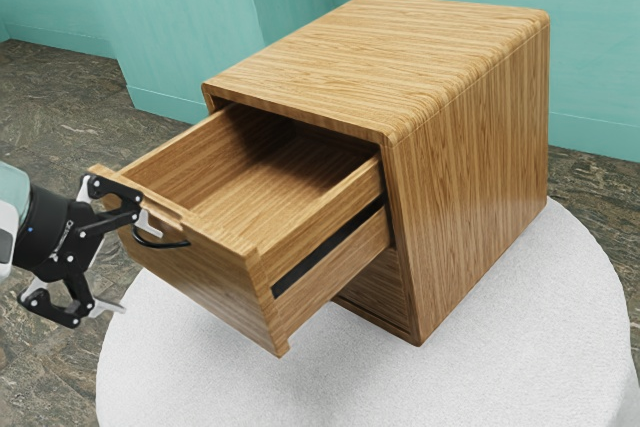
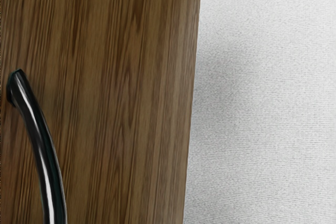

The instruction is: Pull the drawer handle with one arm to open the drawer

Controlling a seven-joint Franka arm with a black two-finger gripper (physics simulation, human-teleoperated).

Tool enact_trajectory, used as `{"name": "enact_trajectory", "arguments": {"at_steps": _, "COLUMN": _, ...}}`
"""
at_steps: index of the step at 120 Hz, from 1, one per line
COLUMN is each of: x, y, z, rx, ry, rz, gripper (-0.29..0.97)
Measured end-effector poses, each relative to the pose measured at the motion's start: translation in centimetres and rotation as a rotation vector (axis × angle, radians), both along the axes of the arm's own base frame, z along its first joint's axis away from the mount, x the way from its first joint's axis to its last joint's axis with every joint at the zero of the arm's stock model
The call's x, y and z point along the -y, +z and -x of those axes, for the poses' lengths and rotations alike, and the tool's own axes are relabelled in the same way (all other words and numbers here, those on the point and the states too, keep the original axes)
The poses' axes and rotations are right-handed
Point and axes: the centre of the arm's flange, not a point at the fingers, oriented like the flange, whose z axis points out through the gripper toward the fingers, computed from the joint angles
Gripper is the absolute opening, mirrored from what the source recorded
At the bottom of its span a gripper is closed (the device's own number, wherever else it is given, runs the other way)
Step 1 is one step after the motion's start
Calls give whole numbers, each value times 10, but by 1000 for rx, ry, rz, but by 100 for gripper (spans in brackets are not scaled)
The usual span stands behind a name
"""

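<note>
Teal walls (image 1: 180, 7), mottled stone floor (image 1: 60, 97), round white table (image 1: 540, 347) (image 2: 262, 103). On table: bamboo cabinet (image 1: 470, 167), drawer (image 1: 250, 197) (image 2: 115, 103) standing far out toward the exterior view's left. Black curved handle (image 1: 160, 241) (image 2: 37, 145) on drawer front, partly hidden; one end cut off in wrist view. Gripper (image 1: 125, 265) spread wide just beside handle; contact hard to make out.

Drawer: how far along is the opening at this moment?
Done: the drawer stands well out of the cabinet, with its inside showing. In hand: the pincer is open beside the black handle, fingers wide apart and not clamped on it. Left: probably little. I cannot tell whether the drawer could slide out further.
</note>
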Motion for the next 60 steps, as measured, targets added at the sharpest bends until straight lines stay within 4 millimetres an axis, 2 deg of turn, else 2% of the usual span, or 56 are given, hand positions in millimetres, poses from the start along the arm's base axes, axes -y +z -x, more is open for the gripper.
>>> {"name": "enact_trajectory", "arguments": {"at_steps": 12, "x": 3, "y": 10, "z": 4, "rx": 6, "ry": -5, "rz": -4, "gripper": 67}}
{"name": "enact_trajectory", "arguments": {"at_steps": 18, "x": 2, "y": 22, "z": 7, "rx": 19, "ry": -5, "rz": -3, "gripper": 67}}
{"name": "enact_trajectory", "arguments": {"at_steps": 22, "x": 4, "y": 37, "z": 9, "rx": 35, "ry": -2, "rz": -7, "gripper": 67}}
{"name": "enact_trajectory", "arguments": {"at_steps": 26, "x": 7, "y": 65, "z": 6, "rx": 54, "ry": 10, "rz": -15, "gripper": 68}}
{"name": "enact_trajectory", "arguments": {"at_steps": 30, "x": 8, "y": 97, "z": -7, "rx": 53, "ry": 34, "rz": -17, "gripper": 68}}
{"name": "enact_trajectory", "arguments": {"at_steps": 34, "x": 5, "y": 129, "z": -39, "rx": 15, "ry": 87, "rz": -22, "gripper": 68}}
{"name": "enact_trajectory", "arguments": {"at_steps": 38, "x": -2, "y": 142, "z": -72, "rx": -49, "ry": 156, "rz": -26, "gripper": 68}}
{"name": "enact_trajectory", "arguments": {"at_steps": 43, "x": -16, "y": 134, "z": -122, "rx": -159, "ry": 261, "rz": -25, "gripper": 68}}
{"name": "enact_trajectory", "arguments": {"at_steps": 48, "x": -26, "y": 115, "z": -154, "rx": -261, "ry": 355, "rz": -12, "gripper": 68}}
{"name": "enact_trajectory", "arguments": {"at_steps": 53, "x": -32, "y": 101, "z": -169, "rx": -335, "ry": 447, "rz": 7, "gripper": 68}}
{"name": "enact_trajectory", "arguments": {"at_steps": 60, "x": -37, "y": 90, "z": -177, "rx": -395, "ry": 565, "rz": 37, "gripper": 68}}
